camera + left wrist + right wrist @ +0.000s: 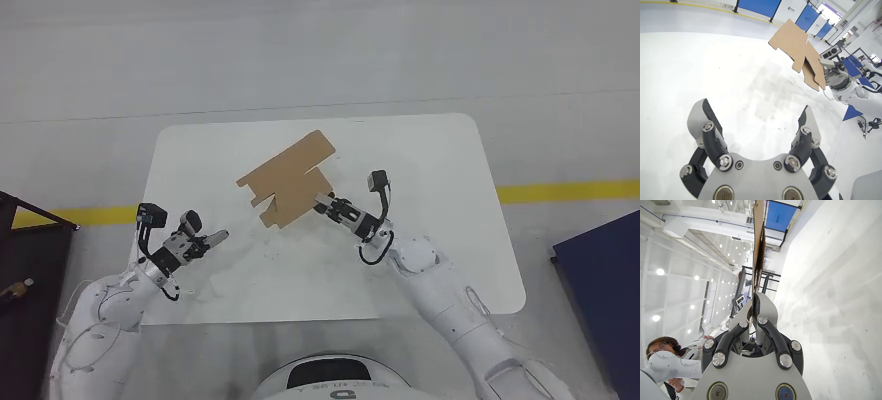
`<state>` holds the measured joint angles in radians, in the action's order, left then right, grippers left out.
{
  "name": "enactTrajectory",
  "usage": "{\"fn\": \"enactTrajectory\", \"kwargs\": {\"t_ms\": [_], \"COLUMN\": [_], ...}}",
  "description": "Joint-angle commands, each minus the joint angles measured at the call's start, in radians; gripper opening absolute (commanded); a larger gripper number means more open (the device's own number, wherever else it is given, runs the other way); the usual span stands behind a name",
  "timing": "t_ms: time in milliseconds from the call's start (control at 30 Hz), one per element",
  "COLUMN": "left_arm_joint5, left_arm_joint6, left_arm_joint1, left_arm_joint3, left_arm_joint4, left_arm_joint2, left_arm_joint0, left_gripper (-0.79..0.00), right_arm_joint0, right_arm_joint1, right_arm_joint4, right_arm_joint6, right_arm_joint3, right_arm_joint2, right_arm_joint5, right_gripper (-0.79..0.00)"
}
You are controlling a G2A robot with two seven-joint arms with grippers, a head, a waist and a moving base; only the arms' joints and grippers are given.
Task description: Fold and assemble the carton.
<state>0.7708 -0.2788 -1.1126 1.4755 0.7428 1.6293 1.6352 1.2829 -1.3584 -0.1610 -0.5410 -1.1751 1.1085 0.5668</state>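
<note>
Flattened brown cardboard carton (290, 176), raised over white bench (440, 170).
Right gripper (754, 303): closed tight on one edge of the carton, which stands tilted above the bench's middle, off the surface. Left gripper (755, 108): spread wide, holding nothing, low over the bench's near left part, well apart from the carton.

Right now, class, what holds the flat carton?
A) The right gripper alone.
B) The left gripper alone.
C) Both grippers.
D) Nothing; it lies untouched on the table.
A: the right gripper is shut on one edge of the carton, while the left gripper is open, apart from it.
</note>
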Motion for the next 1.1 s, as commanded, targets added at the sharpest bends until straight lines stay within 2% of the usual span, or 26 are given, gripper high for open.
{"fn": "enactTrajectory", "kwargs": {"t_ms": [0,67,133,300,433,567,700,867,1067], "left_arm_joint5": [0.0,0.002,0.015,-0.054,-0.094,-0.107,-0.11,-0.136,-0.165], "left_arm_joint6": [0.0,0.003,-0.062,-0.454,-0.662,-0.772,-0.815,-0.855,-0.853], "left_arm_joint1": [0.0,-0.003,-0.006,0.014,0.028,0.031,0.034,0.038,0.042], "left_arm_joint3": [0.0,-0.007,-0.046,-0.111,-0.145,-0.162,-0.158,-0.124,-0.091], "left_arm_joint4": [-0.001,-0.044,-0.251,-0.82,-1.016,-1.129,-1.163,-1.22,-1.216], "left_arm_joint2": [0.0,-0.016,-0.045,-0.057,-0.054,-0.072,-0.084,-0.092,-0.095], "left_arm_joint0": [0.0,0.004,0.003,-0.043,-0.085,-0.114,-0.132,-0.147,-0.166], "left_gripper": [0.0,0.0,0.0,0.0,0.0,0.0,0.0,0.0,0.0], "right_arm_joint0": [0.0,0.0,0.01,0.042,0.087,0.145,0.199,0.244,0.244], "right_arm_joint1": [0.0,0.0,-0.002,0.013,0.026,0.038,0.05,0.053,0.053], "right_arm_joint4": [0.0,0.0,-0.035,0.009,0.082,0.093,0.126,0.191,0.191], "right_arm_joint6": [0.0,0.0,0.007,0.0,0.05,0.079,0.092,0.175,0.175], "right_arm_joint3": [0.0,0.0,-0.014,-0.063,-0.137,-0.226,-0.31,-0.378,-0.378], "right_arm_joint2": [0.0,0.0,-0.003,0.036,0.083,0.134,0.178,0.221,0.221], "right_arm_joint5": [0.0,0.0,-0.013,0.044,0.169,0.291,0.367,0.393,0.393], "right_gripper": [-0.785,-0.785,-0.785,-0.785,-0.785,-0.785,-0.785,-0.785,-0.785]}}
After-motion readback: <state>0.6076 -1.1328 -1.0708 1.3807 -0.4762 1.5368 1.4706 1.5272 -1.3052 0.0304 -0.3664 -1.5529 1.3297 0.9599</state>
